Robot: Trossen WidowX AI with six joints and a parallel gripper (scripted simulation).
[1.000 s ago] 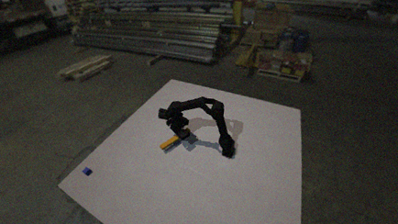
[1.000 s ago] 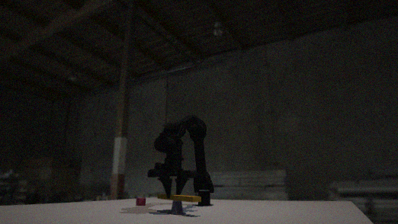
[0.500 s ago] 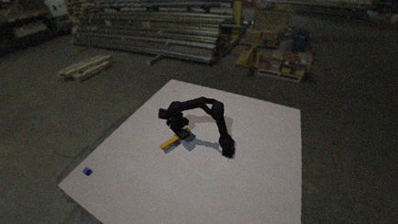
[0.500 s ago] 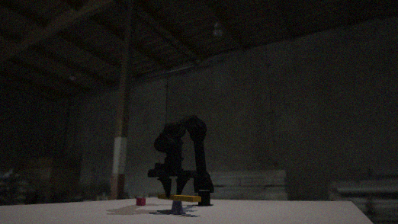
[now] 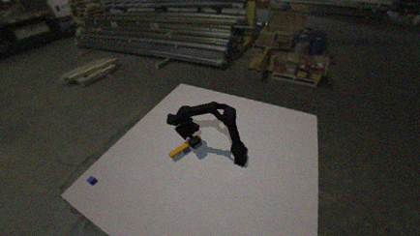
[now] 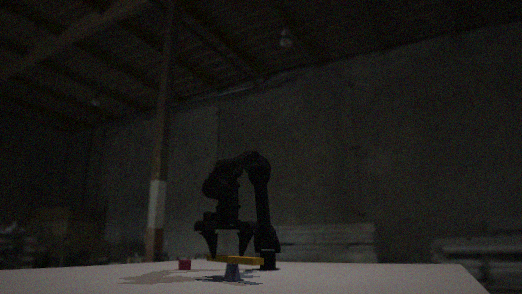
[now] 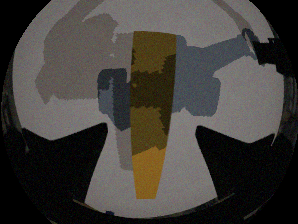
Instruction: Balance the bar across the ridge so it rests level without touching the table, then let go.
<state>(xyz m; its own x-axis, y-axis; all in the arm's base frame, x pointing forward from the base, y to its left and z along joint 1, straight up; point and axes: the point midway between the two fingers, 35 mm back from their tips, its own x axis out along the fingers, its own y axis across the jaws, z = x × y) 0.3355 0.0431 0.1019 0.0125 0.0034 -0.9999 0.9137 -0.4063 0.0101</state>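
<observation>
The orange-yellow bar (image 5: 179,150) (image 6: 250,260) (image 7: 146,175) lies across the top of the small blue-grey ridge (image 6: 232,273). In the exterior view it looks close to level, and both ends stand clear of the table (image 6: 400,280) (image 5: 261,214). My gripper (image 6: 227,255) (image 7: 153,129) is open wide, pointing down over the bar. In the wrist view the bar runs between the fingers with a gap on each side. The fingertips are near the height of the bar. Shadows make the ridge's outline hard to tell in the wrist view.
A small blue cube (image 5: 92,181) lies near the table's left edge in the top view. A small red cube (image 6: 184,264) is left of the ridge in the exterior view. The arm's base (image 5: 240,156) (image 6: 268,261) stands to the right of the bar.
</observation>
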